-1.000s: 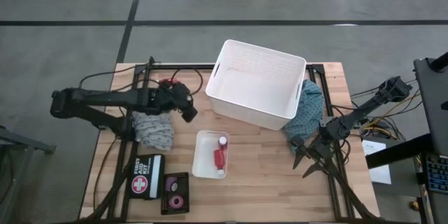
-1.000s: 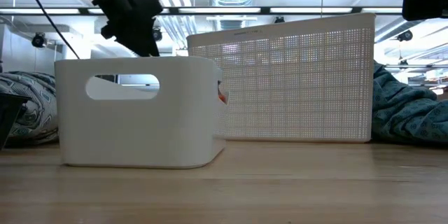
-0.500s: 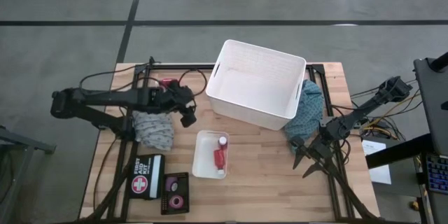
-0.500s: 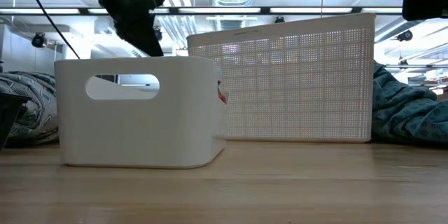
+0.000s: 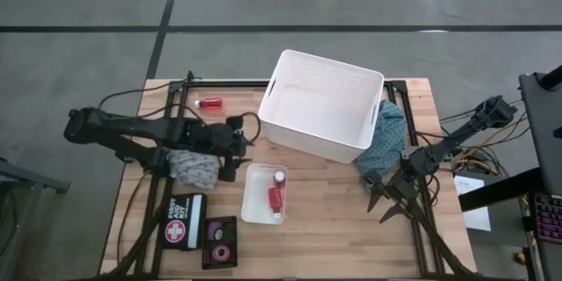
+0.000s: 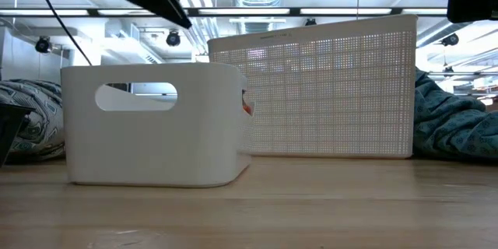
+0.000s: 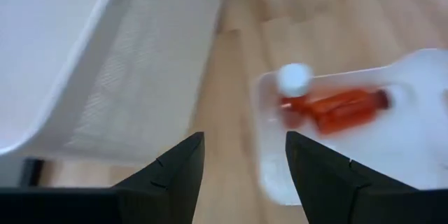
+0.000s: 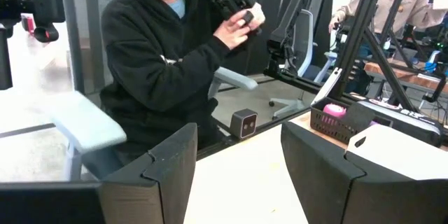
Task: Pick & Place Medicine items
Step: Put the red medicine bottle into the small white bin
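Note:
One red bottle (image 5: 209, 103) lies alone on its side on the table near the far left corner. Two more red bottles with white caps (image 5: 276, 191) lie inside a small white tray (image 5: 253, 212); the left wrist view shows them (image 7: 334, 105) too. Pink tape rolls (image 5: 219, 241) sit in a dark box near the front left. My left gripper (image 5: 228, 165) hovers open and empty just left of the tray, its fingers (image 7: 241, 175) pointing past the tray's edge. My right gripper (image 5: 386, 195) waits open at the table's right edge.
The big white basket (image 5: 320, 105) stands at the far centre, right behind the small tray (image 6: 156, 124). A grey patterned cloth (image 5: 193, 162) lies under my left arm, a teal cloth (image 5: 386, 136) right of the basket. A first-aid kit (image 5: 183, 221) sits front left. A person (image 8: 161, 63) sits beyond the table.
My left gripper has swung from beside the basket's left corner toward the table's near edge, closing on the small tray. The arm has shifted the same way and uncovered the lone red bottle on the far left. In the low view the gripper has risen toward the picture's top.

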